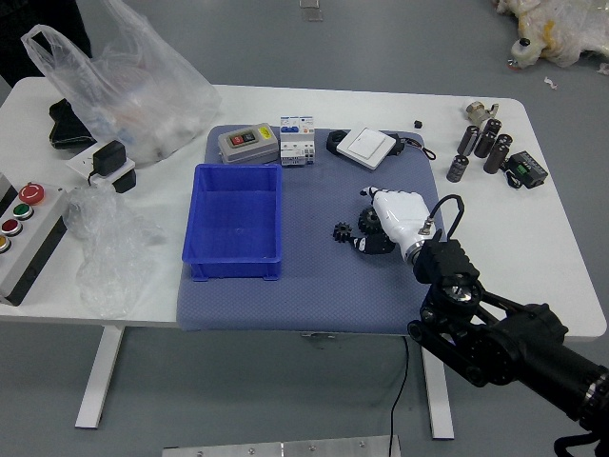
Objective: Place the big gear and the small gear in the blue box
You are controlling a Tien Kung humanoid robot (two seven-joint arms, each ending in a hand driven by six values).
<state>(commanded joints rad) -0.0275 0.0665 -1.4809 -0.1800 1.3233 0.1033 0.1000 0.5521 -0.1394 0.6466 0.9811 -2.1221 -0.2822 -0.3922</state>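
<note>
Big gear (369, 221) between parted fingers of right hand (402, 214); small gear (342, 231) beside thumb.

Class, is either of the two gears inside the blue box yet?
No, both gears lie outside the box, on the blue mat.

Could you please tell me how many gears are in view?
2. The small gear lies on the mat, right of the blue box; the big gear is just right of it, partly covered by the right robot hand. Another could be hidden under that hand.
</note>
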